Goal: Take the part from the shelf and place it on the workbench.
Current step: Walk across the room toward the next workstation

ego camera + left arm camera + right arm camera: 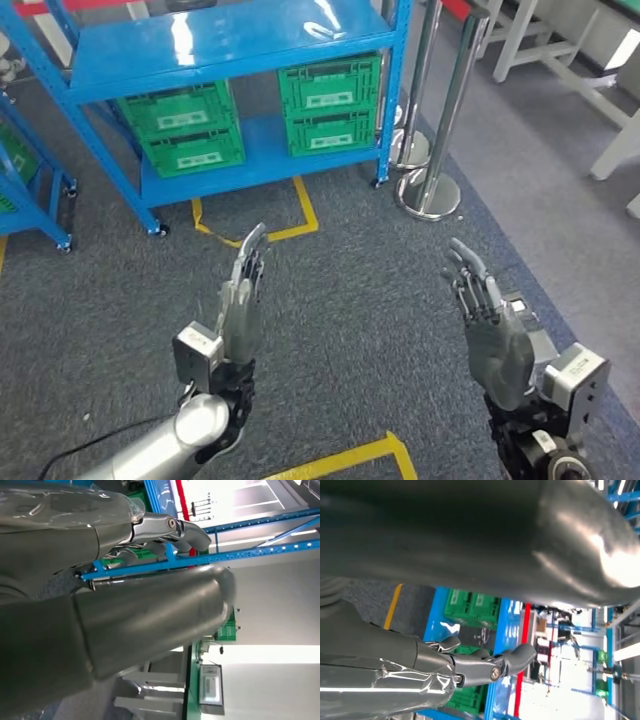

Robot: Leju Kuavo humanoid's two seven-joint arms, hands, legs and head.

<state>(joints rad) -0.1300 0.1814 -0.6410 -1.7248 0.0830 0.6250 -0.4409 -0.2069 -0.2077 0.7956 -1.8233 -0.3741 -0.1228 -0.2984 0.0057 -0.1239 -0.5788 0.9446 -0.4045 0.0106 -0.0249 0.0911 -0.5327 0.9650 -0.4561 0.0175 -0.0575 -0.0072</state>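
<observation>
Here both hands, left hand and right hand, hang empty, fingers spread, above grey carpet. The reach hasn't begun; next comes closing on the blue steel shelf, where green plastic crates sit. The part itself can't be made out.

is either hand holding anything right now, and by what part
Nothing is held. The left hand and right hand are both raised over the floor, fingers apart and empty.
</observation>
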